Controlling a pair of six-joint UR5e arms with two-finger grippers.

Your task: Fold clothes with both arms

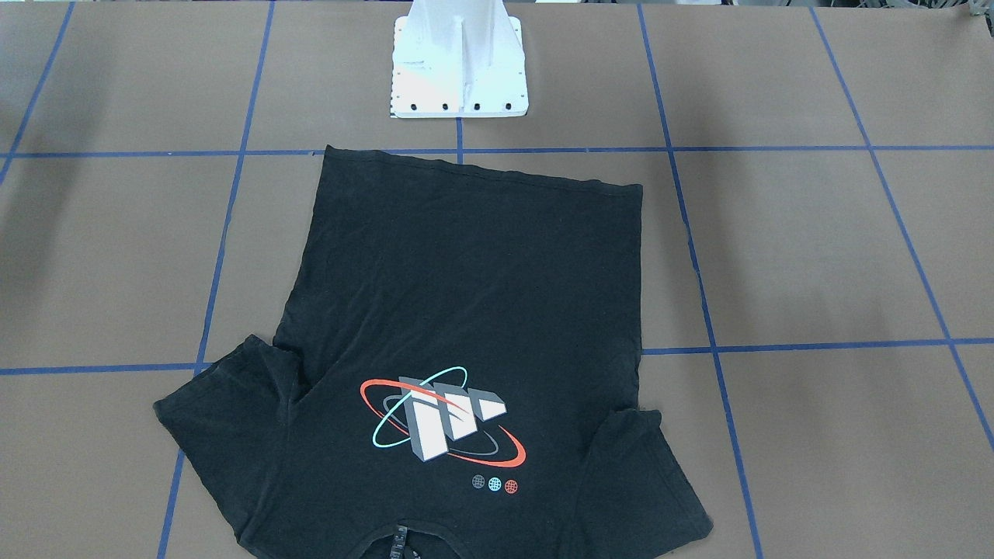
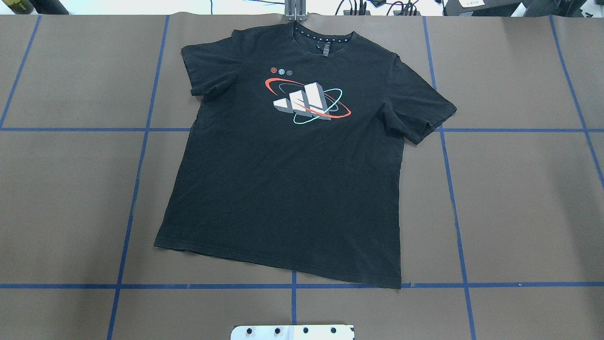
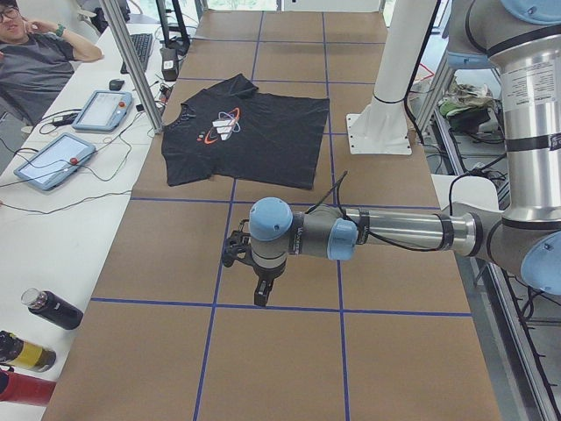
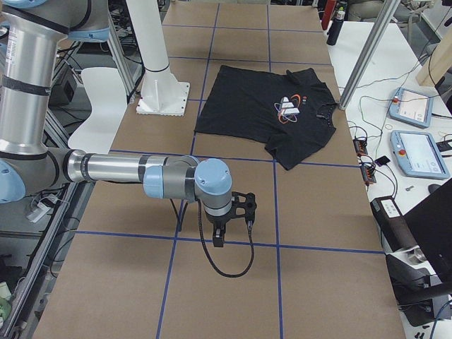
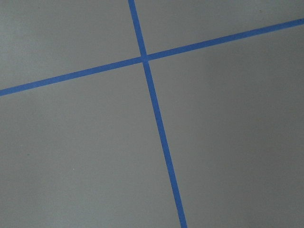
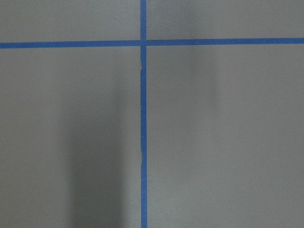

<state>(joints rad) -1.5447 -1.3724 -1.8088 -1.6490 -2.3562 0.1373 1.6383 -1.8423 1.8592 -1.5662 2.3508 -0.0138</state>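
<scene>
The black T-shirt lies flat and spread out on the brown table, graphic side up, collar at the far edge, hem towards the robot base. It also shows in the front-facing view, the left view and the right view. My left gripper hangs over bare table far from the shirt, seen only in the left view; I cannot tell whether it is open or shut. My right gripper hangs over bare table on the other side, seen only in the right view; I cannot tell its state.
Blue tape lines grid the brown table. The white pedestal base stands behind the hem. Tablets, bottles and cables lie on the white side bench. A seated person is at the far end.
</scene>
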